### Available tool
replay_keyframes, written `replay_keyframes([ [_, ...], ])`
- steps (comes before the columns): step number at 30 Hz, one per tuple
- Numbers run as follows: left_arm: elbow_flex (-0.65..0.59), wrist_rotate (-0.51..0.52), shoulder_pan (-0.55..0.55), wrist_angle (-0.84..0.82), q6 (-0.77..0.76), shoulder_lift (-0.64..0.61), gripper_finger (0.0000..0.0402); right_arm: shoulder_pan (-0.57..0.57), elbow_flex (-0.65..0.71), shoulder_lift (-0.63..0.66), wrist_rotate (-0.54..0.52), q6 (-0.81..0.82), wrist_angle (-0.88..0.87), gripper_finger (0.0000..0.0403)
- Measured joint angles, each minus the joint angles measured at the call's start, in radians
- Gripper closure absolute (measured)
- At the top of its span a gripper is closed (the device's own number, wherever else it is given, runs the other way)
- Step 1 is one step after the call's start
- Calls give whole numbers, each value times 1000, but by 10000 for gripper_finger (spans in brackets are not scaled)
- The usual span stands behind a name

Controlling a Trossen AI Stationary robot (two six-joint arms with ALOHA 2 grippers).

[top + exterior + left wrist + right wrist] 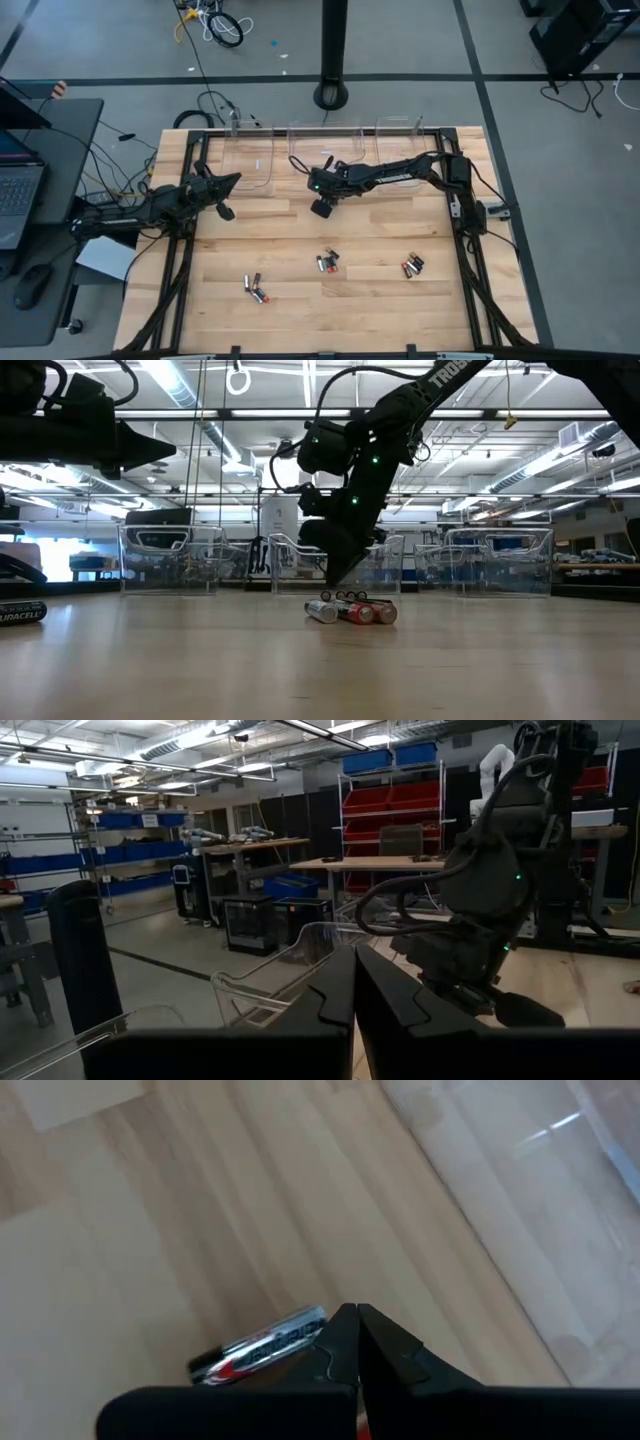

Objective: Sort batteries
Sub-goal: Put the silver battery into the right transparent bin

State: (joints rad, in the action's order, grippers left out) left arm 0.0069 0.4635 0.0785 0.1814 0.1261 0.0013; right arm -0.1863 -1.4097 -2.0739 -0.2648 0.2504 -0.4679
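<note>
Hovering over bare wood at the table's centre, the right gripper [322, 208] is clenched empty, a stray battery [262, 1345] just beside it. Remaining batteries [327, 262] lie in clusters toward six o'clock. Reopening over one looks necessary next; the left gripper [226, 211] waits clenched at nine o'clock.

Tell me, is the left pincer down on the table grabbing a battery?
No, in the high view the left pincer hangs shut and empty near the table's left edge, away from the batteries.

Three clusters of batteries are lying on the table: about four in the left group [256, 288], about four in the middle group [327, 262] nearest below the right gripper [322, 208], about four in the right group [412, 265]. Three clear bins [318, 150] are standing beyond both grippers. Two arms are showing.
</note>
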Motion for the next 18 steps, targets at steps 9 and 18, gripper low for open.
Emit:
replay_keyframes([
  [9, 0, 0, 0, 0, 0, 0, 385, 0, 0, -2, 42, -15, 3, 389],
  [18, 0, 0, 0, 0, 0, 0, 385, -1, 0, -2, 90, -45, 23, 385],
])
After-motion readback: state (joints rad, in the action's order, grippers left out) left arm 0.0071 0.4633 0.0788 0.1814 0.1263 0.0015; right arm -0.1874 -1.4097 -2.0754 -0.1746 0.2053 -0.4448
